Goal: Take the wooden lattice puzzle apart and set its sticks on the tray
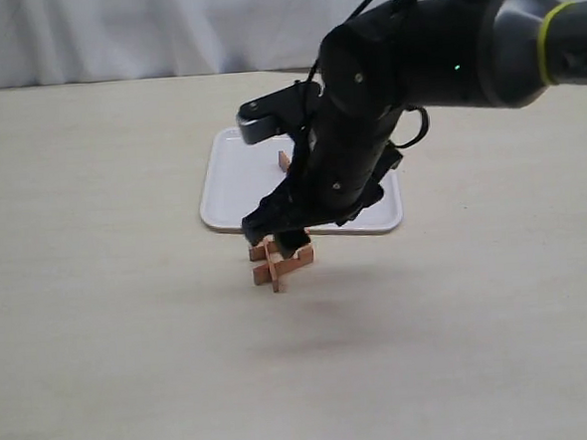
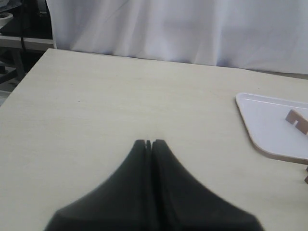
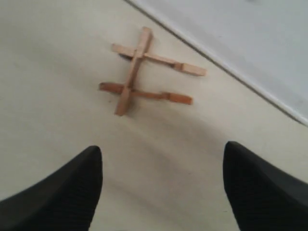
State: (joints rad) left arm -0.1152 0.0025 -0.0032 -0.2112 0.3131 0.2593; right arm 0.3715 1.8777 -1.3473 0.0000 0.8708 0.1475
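The wooden lattice puzzle [image 1: 279, 262] lies on the table just in front of the tray's near edge. In the right wrist view it [image 3: 139, 72] shows as three sticks: one long stick crossing two others. My right gripper [image 1: 275, 237] hovers right over it, open [image 3: 162, 159], nothing between its fingers. The white tray [image 1: 230, 189] holds one loose stick [image 1: 284, 161], also seen from the left wrist as a stick [image 2: 297, 120] on the tray [image 2: 267, 130]. My left gripper [image 2: 149, 143] is shut and empty, well off to the puzzle's left.
The right arm's dark body [image 1: 423, 52] stretches over the tray from the upper right. A white curtain [image 1: 113, 32] backs the table. Bare tabletop [image 1: 110, 321] spreads left of and in front of the puzzle.
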